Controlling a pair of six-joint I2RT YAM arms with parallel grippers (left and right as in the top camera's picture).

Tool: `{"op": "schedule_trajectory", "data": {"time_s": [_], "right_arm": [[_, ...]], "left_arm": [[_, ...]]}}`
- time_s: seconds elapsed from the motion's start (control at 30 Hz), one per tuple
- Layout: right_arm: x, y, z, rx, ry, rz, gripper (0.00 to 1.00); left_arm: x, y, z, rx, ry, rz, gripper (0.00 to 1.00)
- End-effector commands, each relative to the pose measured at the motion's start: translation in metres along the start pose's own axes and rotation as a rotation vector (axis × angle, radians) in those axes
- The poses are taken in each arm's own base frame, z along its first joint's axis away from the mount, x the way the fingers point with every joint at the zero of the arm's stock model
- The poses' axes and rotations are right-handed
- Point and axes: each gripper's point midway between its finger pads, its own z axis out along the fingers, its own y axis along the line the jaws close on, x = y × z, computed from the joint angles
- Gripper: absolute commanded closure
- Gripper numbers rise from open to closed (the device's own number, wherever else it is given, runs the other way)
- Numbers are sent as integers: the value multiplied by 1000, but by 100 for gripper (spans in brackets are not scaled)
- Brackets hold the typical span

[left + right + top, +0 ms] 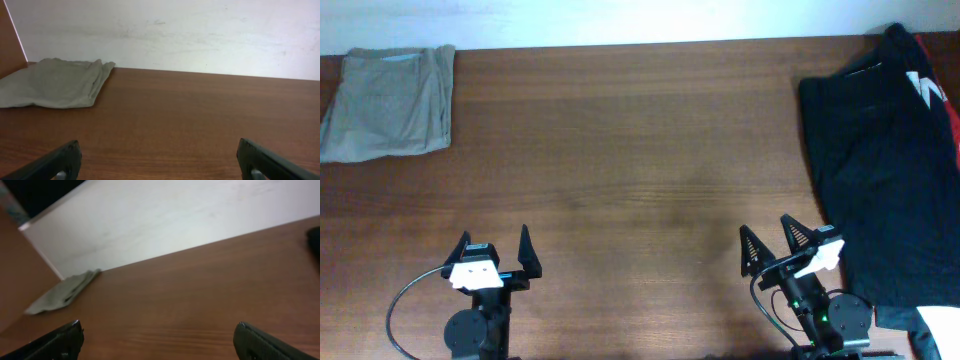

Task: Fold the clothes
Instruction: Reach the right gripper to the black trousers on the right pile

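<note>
A folded grey-green garment lies at the far left corner of the wooden table; it also shows in the left wrist view and small in the right wrist view. A rumpled black garment with red and white marks lies spread along the right side. My left gripper is open and empty near the front edge, left of centre. My right gripper is open and empty near the front edge, just left of the black garment. Both sets of fingers frame bare wood.
A white wall runs behind the table's far edge. A white item shows at the front right corner, beside the black garment. A cable loops beside the left arm's base.
</note>
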Motion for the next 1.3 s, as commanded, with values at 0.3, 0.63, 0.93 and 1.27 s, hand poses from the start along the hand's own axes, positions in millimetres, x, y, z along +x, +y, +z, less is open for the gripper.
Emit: {"op": "schedule_trajectory", "data": {"time_s": [0.3,0.63,0.93,1.27], "right_arm": [[-137,32,-11,93,-232,-156,1],[-196,-87,143,677,388,-358,1],[-121,-220,226,906,717,-555,1],[-9,-307,260,914,985,-541,1]], "left_arm": [[2,2,0,-13,0,-2,1],[2,2,0,-13,0,-2,1],[2,2,0,-13,0,-2,1],[2,2,0,-13,0,-2,1]]}}
